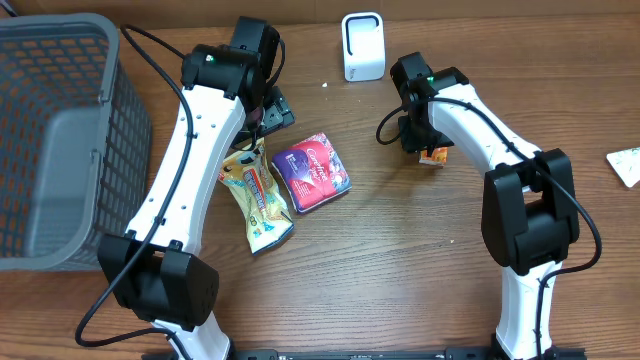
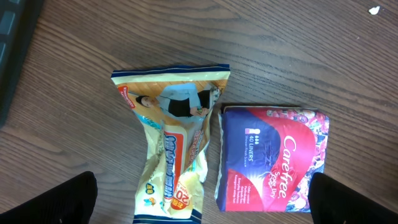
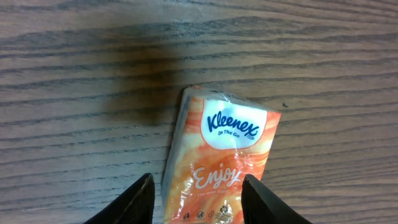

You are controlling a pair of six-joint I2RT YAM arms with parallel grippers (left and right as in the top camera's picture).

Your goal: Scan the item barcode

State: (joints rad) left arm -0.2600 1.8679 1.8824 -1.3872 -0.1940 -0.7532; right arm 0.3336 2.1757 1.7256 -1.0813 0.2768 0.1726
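Right hand (image 3: 198, 182) straddles Kleenex pack (image 3: 227, 146) at its lower edge, bare table (image 3: 87, 93) around

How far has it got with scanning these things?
Nothing visibly done: the Kleenex pack, snack pack and Carefree pack all lie on the table. In hand: the right gripper straddles the Kleenex pack; whether it grips is unclear. The left gripper is open above the other two. Left: bringing a barcode to the white scanner.
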